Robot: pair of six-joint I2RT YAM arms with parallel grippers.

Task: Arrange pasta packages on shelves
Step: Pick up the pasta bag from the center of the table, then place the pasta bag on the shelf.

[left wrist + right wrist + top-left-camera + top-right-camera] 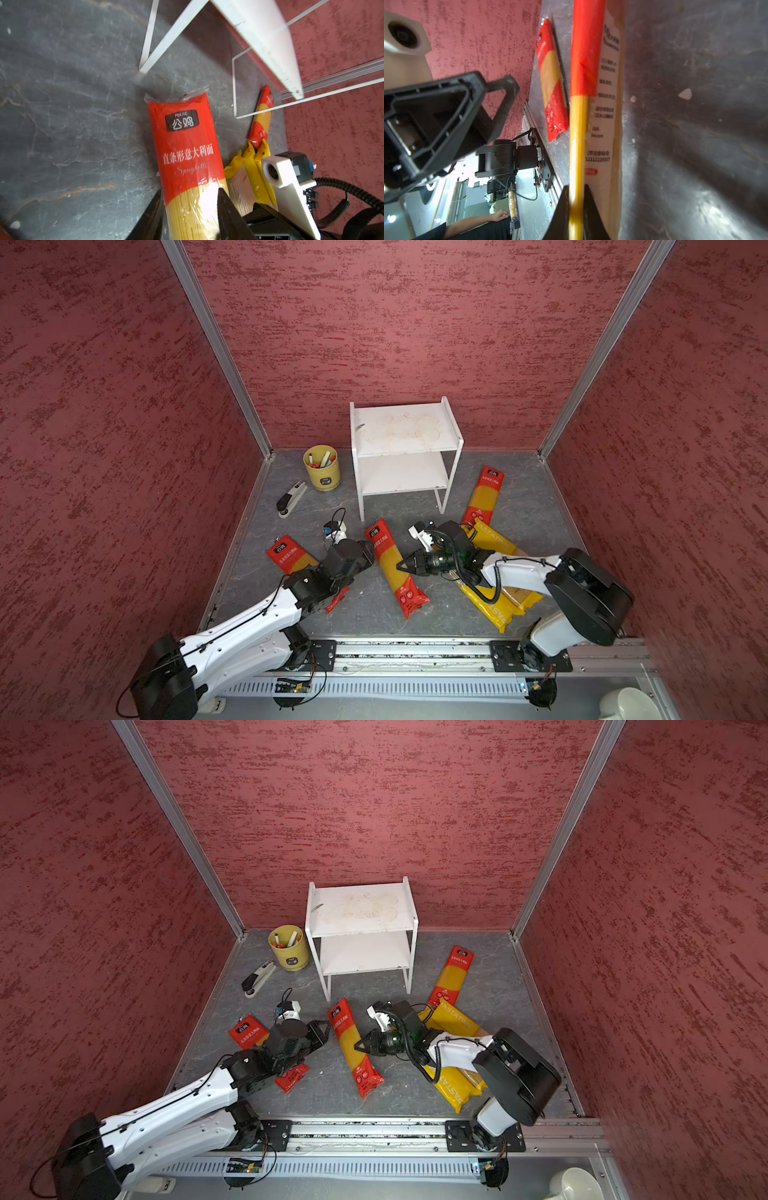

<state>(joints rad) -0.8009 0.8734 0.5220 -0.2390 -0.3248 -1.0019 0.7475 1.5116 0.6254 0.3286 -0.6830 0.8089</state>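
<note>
Beside the shelves stand cup and stapler.

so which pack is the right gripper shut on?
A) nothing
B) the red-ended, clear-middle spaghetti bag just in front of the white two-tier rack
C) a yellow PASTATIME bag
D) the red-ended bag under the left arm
B: the right wrist view shows the right gripper pinching the long edge of the red-ended spaghetti bag, which lies in front of the white two-tier rack.
</note>
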